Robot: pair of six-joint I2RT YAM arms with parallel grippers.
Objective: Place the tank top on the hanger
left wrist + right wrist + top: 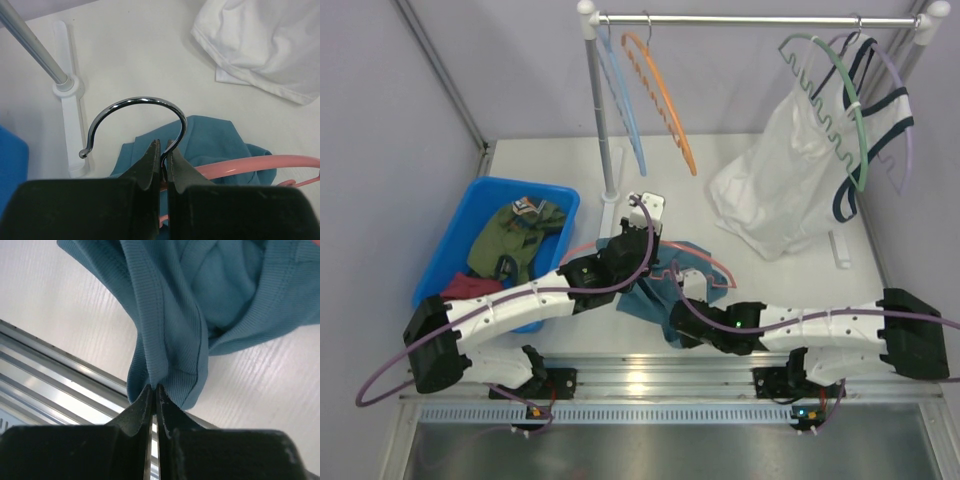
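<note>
The teal-blue tank top (640,300) lies bunched on the white table in front of the arms. The salmon pink hanger (712,266) rests across it. My left gripper (638,240) is shut on the hanger's thin metal hook. In the left wrist view the hook (135,102) curls up from between the closed tips of that gripper (162,145), with the pink hanger arm (260,164) over the tank top (215,140). My right gripper (672,318) is shut on the tank top; the ribbed fabric (175,315) hangs pinched in the gripper (154,387) near the table's front rail.
A blue bin (470,215) at the left holds an olive-green garment (515,235). The clothes rail (750,18) at the back carries an orange hanger (665,95) and a green hanger (860,110) with a white top (780,190). The rack pole (35,45) stands close by.
</note>
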